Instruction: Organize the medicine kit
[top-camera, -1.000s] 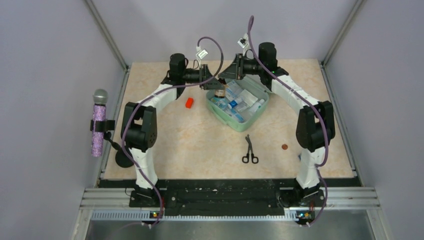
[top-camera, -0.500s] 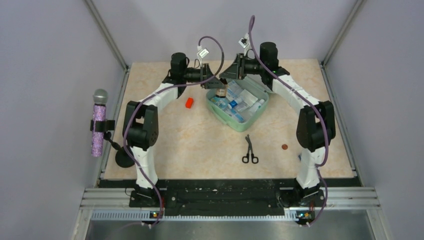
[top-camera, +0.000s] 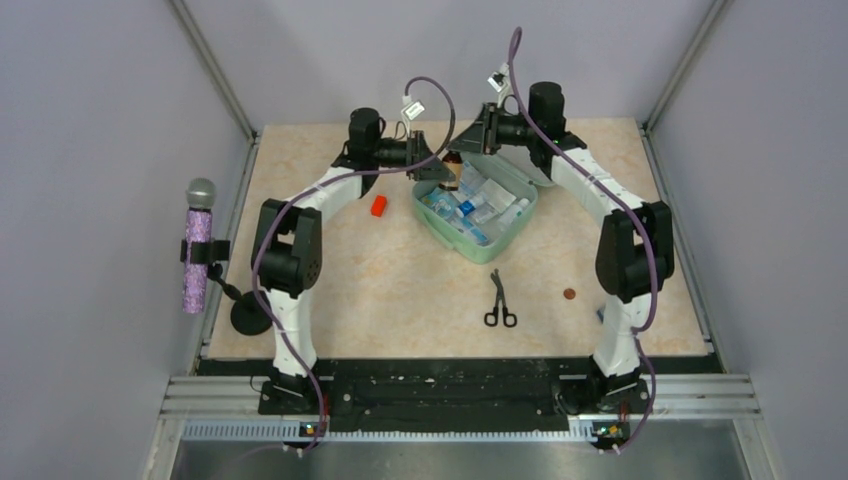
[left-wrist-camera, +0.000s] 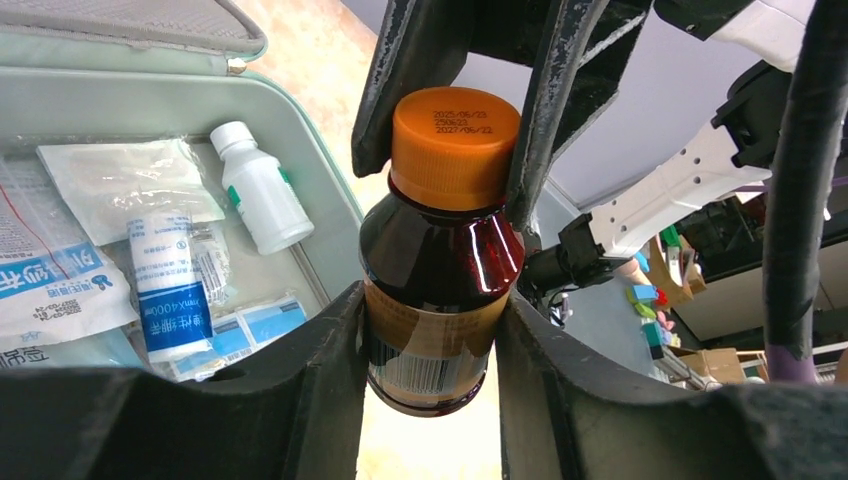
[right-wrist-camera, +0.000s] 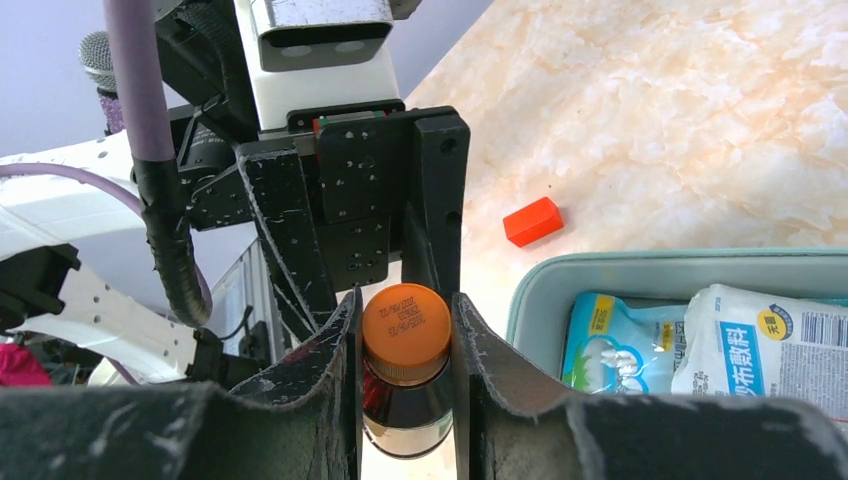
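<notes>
A brown glass medicine bottle (left-wrist-camera: 440, 260) with an orange cap (right-wrist-camera: 405, 330) hangs in the air over the back left corner of the mint-green kit case (top-camera: 500, 248). My left gripper (left-wrist-camera: 430, 345) is shut on the bottle's body. My right gripper (right-wrist-camera: 405, 365) is shut on its cap from the opposite side. In the top view the two grippers, left (top-camera: 438, 168) and right (top-camera: 470, 142), meet around the bottle (top-camera: 452, 162). The open case holds a small white bottle (left-wrist-camera: 262, 195), a blue-labelled roll (left-wrist-camera: 165, 290) and gauze packets.
A small red block (top-camera: 378, 205) lies left of the case. Black scissors (top-camera: 499, 300) and a small brown disc (top-camera: 569, 294) lie in front of it. A microphone (top-camera: 197, 245) on a stand is clamped at the left wall.
Both grippers have shifted a little to the right, carrying the bottle along over the case's left corner. Nothing on the table has moved.
</notes>
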